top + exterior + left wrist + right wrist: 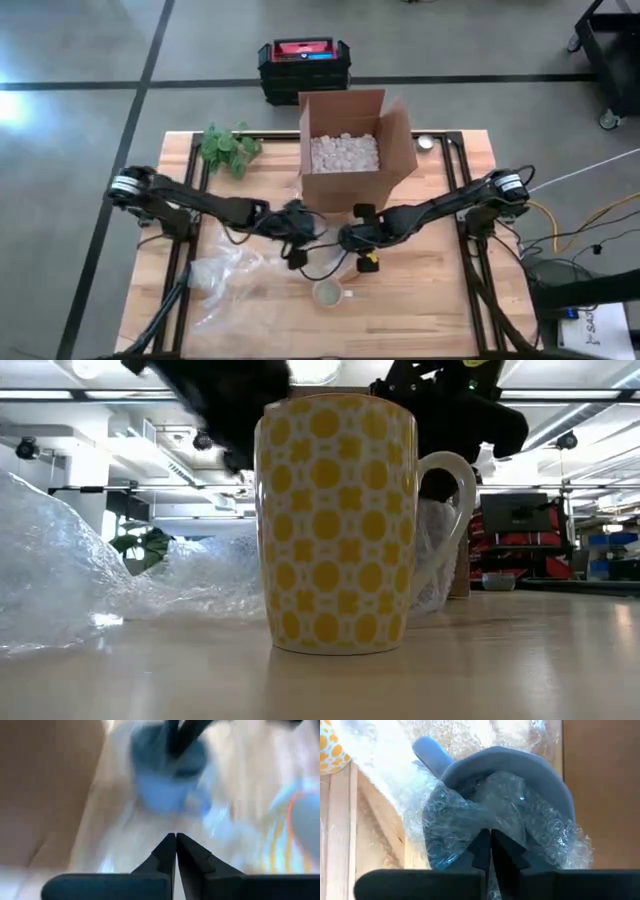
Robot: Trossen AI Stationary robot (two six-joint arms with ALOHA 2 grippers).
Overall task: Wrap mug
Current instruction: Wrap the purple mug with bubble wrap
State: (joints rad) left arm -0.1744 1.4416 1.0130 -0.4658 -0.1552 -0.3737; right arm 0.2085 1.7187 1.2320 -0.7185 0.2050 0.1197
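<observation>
A blue mug (505,785), stuffed with bubble wrap (490,815), lies near the middle of the desk (440,300), just in front of the cardboard box (352,150). The right claw (491,851) is clenched at its wrap; the left claw (176,852) is clenched beside it. A yellow-patterned mug (335,520) stands upright nearer the front edge. No writing is legible.

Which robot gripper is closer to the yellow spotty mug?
The right gripper is a bit nearer, just behind the yellow mug. The left gripper is farther, behind it toward the left.
</observation>
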